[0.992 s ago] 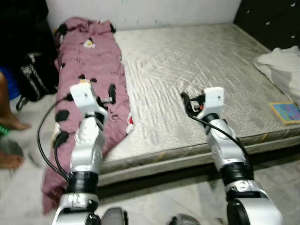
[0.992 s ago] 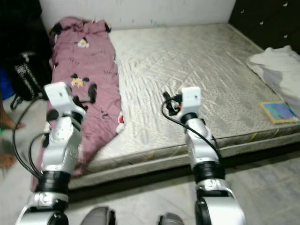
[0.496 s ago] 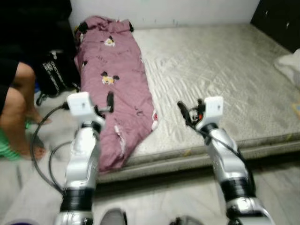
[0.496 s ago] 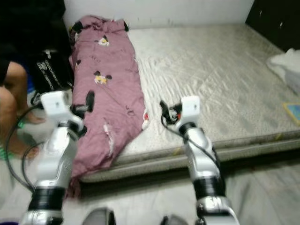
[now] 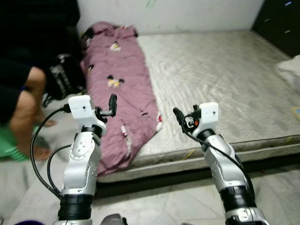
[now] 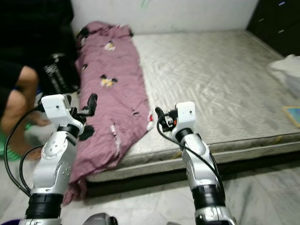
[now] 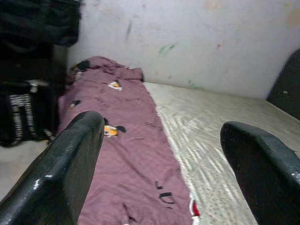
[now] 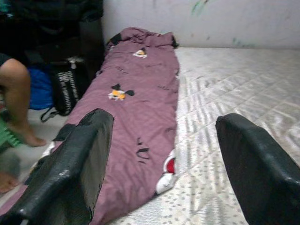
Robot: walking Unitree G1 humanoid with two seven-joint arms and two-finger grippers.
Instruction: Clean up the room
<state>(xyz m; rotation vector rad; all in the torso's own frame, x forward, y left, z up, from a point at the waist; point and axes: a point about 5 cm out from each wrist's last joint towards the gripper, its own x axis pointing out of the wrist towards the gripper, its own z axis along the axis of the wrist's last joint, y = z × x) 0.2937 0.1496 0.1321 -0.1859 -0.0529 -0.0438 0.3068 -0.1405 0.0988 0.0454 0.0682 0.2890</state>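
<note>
Mauve bedding: the long dusty-purple cartoon-print quilt [image 5: 123, 101] is lying along the robot's left side of the bare grey quilted mattress [image 5: 220, 79], its near end drooping off the edge toward the floor.
Left gripper [image 5: 111, 104]: I'm holding it up over the quilt's lower stretch, black fingers spread wide with nothing in them.
Right gripper [image 5: 179, 116]: hovering over the mattress just beside the quilt's near edge, fingers apart too, empty.
Step in hand: I reckon I'm lining up for a two-handed grab of that quilt, nothing touching it yet.
How I'd do it well: drop both grippers low, pinch a thick fold and not a single layer, and space the grabs apart so the fabric is lifting evenly.
Watch out: a person's bare legs [image 5: 23, 108] are right beside the bed on the left, next to a black bag with white lettering [image 5: 63, 79], so I'm keeping the left arm's swing tight.
Other bits: white crumpled cloth [image 6: 286, 70] is sitting at the mattress's far right.
</note>
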